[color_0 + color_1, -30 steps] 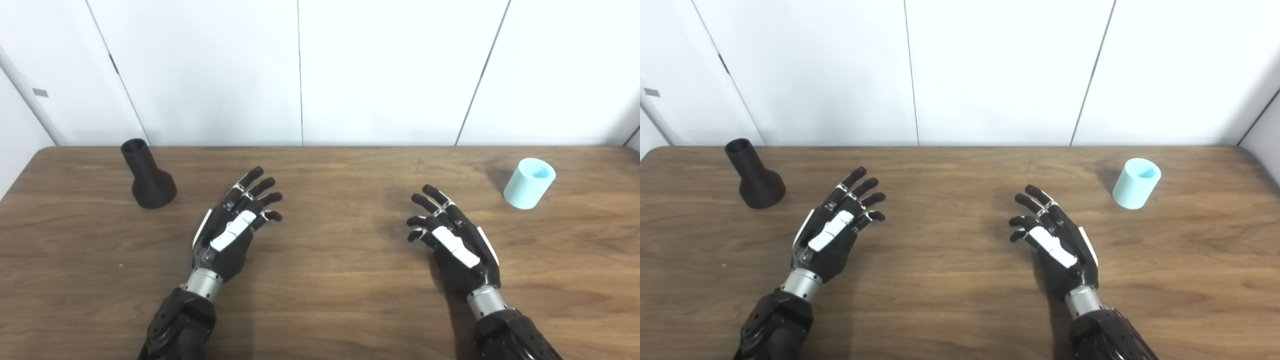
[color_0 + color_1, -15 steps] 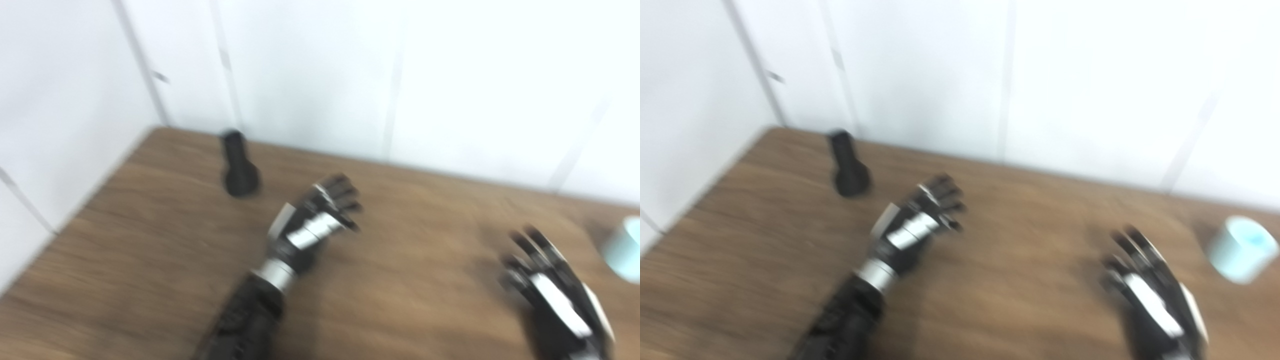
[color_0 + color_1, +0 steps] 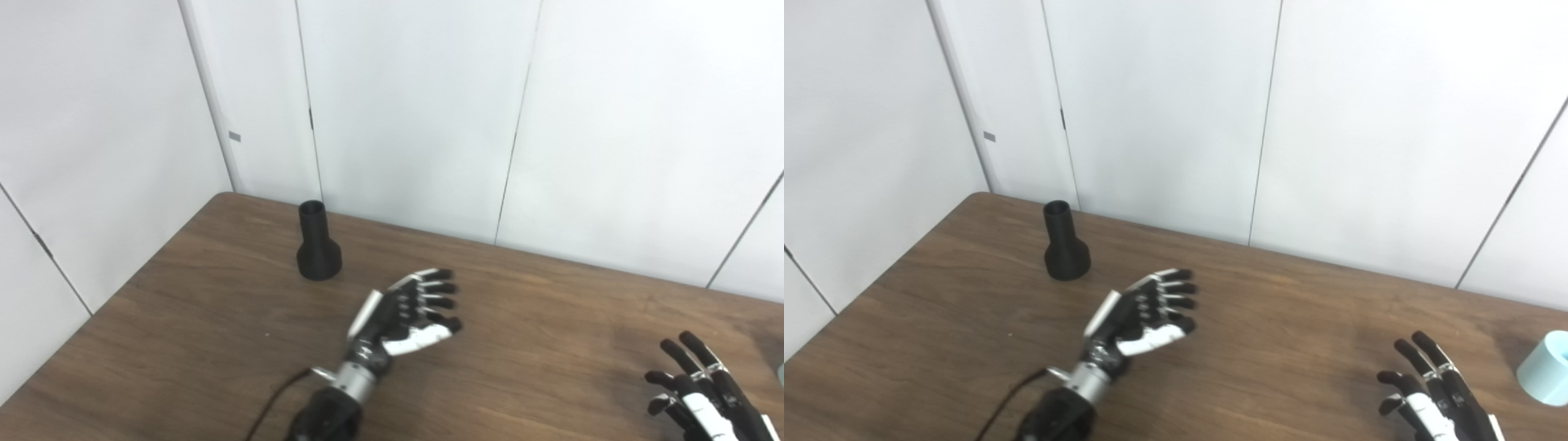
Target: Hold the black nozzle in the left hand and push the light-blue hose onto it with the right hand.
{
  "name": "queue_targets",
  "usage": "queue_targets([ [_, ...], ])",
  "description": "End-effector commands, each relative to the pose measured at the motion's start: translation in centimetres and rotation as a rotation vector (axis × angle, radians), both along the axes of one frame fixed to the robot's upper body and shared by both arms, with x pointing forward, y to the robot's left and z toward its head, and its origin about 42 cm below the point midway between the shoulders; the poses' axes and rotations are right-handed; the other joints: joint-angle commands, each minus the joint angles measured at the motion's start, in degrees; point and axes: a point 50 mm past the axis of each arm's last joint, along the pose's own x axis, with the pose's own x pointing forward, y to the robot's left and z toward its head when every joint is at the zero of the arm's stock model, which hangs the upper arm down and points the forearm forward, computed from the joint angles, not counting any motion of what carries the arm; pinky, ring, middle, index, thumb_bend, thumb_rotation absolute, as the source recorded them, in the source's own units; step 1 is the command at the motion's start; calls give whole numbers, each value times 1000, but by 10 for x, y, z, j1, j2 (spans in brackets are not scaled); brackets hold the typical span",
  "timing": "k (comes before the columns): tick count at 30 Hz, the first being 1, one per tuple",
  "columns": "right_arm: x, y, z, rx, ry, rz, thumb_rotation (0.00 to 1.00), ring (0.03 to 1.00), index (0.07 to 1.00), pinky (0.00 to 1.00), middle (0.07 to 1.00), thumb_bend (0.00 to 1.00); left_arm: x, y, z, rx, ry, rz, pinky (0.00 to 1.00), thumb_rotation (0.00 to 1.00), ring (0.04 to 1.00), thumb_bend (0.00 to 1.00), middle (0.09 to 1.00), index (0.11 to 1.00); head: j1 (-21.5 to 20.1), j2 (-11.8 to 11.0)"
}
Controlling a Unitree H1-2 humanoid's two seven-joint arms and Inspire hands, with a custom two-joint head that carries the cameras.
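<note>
The left hand (image 3: 407,312) hangs above the brown wooden table (image 3: 202,343), fingers spread and grasping nothing, near the black flared plastic nozzle (image 3: 317,250) but not touching it. To grasp well, it should probably swing toward the nozzle, wrap the narrow neck above the flared base, and keep it upright. Well away from the nozzle, the right hand (image 3: 1433,392) is also spread and empty, beside the light-blue cylindrical hose piece (image 3: 1545,376).

The left hand (image 3: 404,312) is being held open above the surface, fingers (image 3: 438,288) extended and slightly spread, thumb on the lower edge, its forearm being angled in from below. The right hand (image 3: 1433,395) is being held open too, fingers spread and pointing up-left, nothing being gripped.
</note>
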Motion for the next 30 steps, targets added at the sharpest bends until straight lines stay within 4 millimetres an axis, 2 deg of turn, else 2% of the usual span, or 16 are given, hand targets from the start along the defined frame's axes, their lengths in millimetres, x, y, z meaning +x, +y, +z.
queue_targets([
  [1, 6, 3, 17, 3, -83, 24, 192, 573, 791, 229, 818, 451, 14, 11, 48, 76, -151, 40, 597, 206, 682, 767, 724, 766, 0, 1],
  [5, 8, 2, 15, 12, -93, 34, 190, 579, 813, 220, 852, 435, 26, 44, 88, 218, -225, 137, 629, 173, 722, 763, 750, 778, -1, 1],
  [8, 7, 3, 15, 16, -89, 29, 178, 583, 809, 207, 835, 402, 34, 62, 112, 304, -273, 224, 612, 152, 736, 772, 757, 775, -1, 1],
  [12, 7, 4, 18, 7, -76, 27, 153, 592, 812, 207, 848, 367, 40, 72, 137, 283, -321, 294, 592, 103, 744, 767, 779, 788, 2, 1],
  [16, 8, 6, 18, 11, -72, 27, 148, 597, 822, 208, 845, 385, 44, 77, 158, 316, -405, 375, 630, 122, 806, 762, 819, 819, 4, 0],
  [18, 7, 7, 19, 3, -72, 25, 140, 623, 826, 214, 855, 368, 46, 80, 163, 348, -438, 430, 674, 121, 835, 752, 844, 833, 4, -1],
  [21, 5, 8, 21, 2, -70, 22, 113, 676, 852, 169, 886, 327, 48, 88, 166, 455, -450, 546, 750, 172, 864, 744, 880, 857, 3, 0],
  [22, 5, 8, 22, 4, -70, 23, 91, 691, 869, 73, 904, 298, 49, 91, 166, 476, -441, 575, 793, 188, 886, 755, 902, 863, 3, 0],
  [24, 4, 8, 25, 3, -76, 25, 74, 683, 876, 19, 915, 269, 52, 97, 164, 514, -420, 609, 860, 218, 929, 780, 935, 881, 3, 0],
  [26, 4, 8, 25, 4, -78, 30, 65, 694, 881, 3, 920, 245, 55, 103, 162, 556, -375, 608, 884, 231, 962, 802, 962, 909, 4, 3],
  [28, 5, 7, 23, 6, -77, 32, 77, 684, 881, 0, 913, 259, 58, 109, 158, 594, -308, 587, 925, 237, 992, 893, 992, 978, 4, 3],
  [30, 5, 6, 23, 7, -74, 27, 67, 678, 873, 31, 904, 265, 60, 116, 150, 655, -252, 575, 933, 248, 998, 936, 998, 995, 3, 3],
])
